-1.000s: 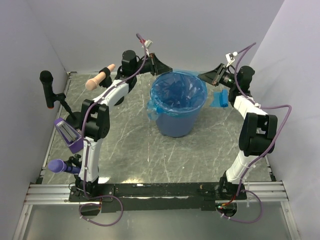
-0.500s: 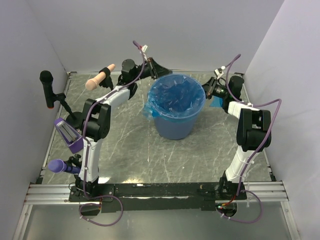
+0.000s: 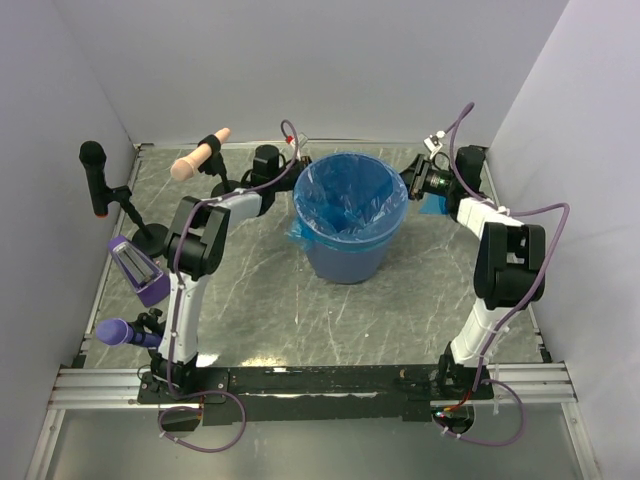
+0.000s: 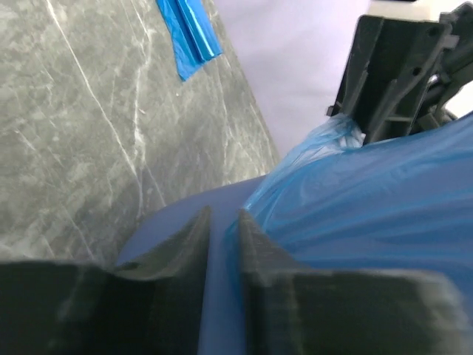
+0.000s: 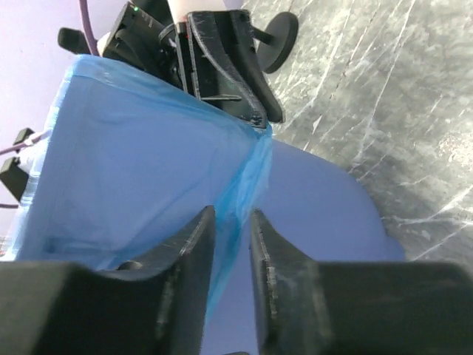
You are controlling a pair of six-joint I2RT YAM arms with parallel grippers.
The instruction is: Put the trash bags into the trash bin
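Grey marble tabletop point(image 3: 250, 300). Trash bag point(image 3: 350, 195) has been drawn over the trash bin point(image 3: 345, 258) rim. Left gripper point(image 4: 224, 220) and right gripper point(image 5: 231, 216) have been lowered beside it, jaws now narrowly parted and the film released. A blue packet point(image 3: 433, 204) remains outside.

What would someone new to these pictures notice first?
The blue trash bin in the middle of the table, lined with a glossy trash bag folded over its rim. The left pincer and right pincer flank that rim on opposite sides. A small blue packet lies by the right arm.
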